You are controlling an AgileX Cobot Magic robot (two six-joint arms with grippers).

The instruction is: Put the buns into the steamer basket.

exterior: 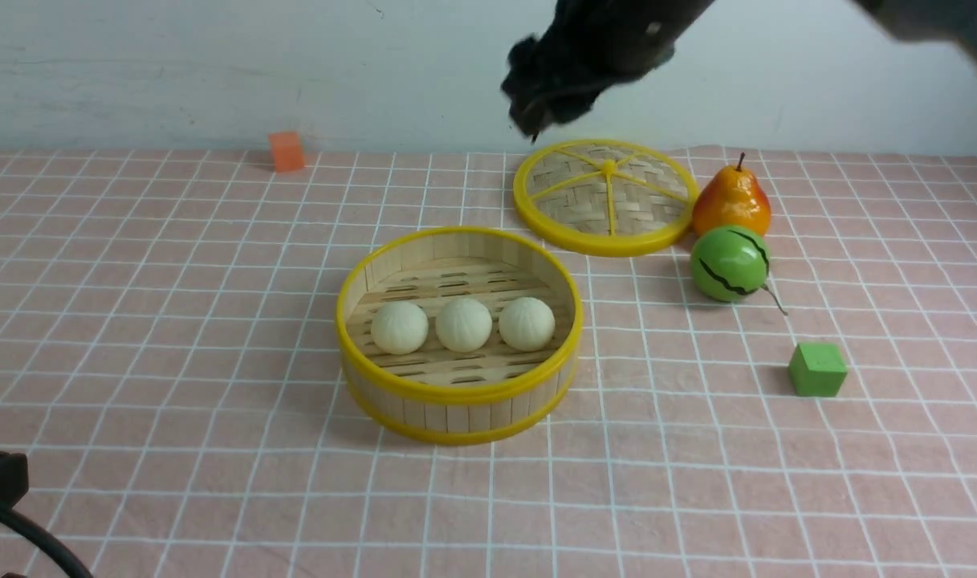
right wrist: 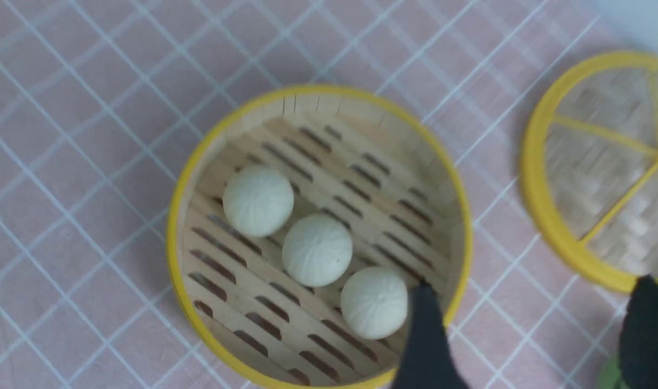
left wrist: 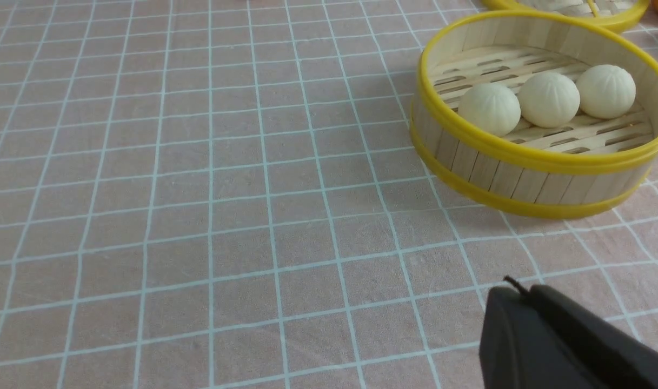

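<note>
Three cream-white buns lie in a row on the slotted floor of the steamer basket. From above, the same buns run diagonally inside the basket's yellow rim. My right gripper hangs blurred, high above the far side of the basket. It is open, with nothing between its fingers. My left gripper is shut and empty, high over the cloth near the front left, well short of the basket.
A flat woven yellow-rimmed disc lies behind the basket to the right. Beside it are an orange pear and a green striped ball. A green cube sits at the right and an orange cube at the back left.
</note>
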